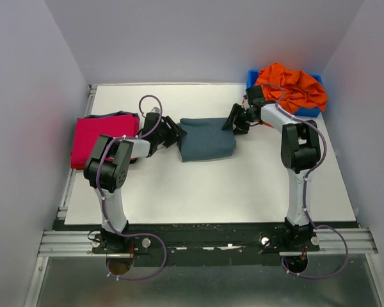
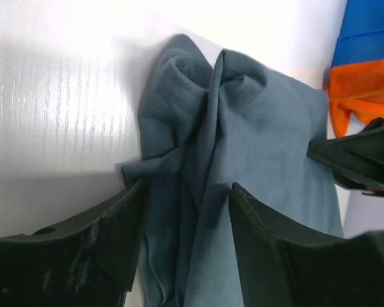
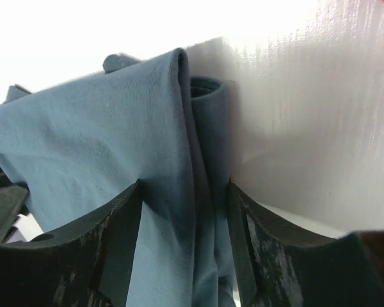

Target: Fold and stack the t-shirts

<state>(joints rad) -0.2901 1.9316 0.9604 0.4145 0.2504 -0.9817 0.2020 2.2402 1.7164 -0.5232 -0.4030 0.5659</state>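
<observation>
Left pincer (image 1: 177, 134) and right pincer (image 1: 231, 121) are open around grey-blue t-shirt (image 1: 207, 143) at opposite ends.

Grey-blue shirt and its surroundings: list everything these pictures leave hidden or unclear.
The grey-blue shirt: in both wrist views the bottom edge cuts it off.
The magenta shirt: in the top view the left arm covers its right side; what lies beneath is hidden.
The blue bin: in the top view the orange shirt covers it; contents unseen.
</observation>
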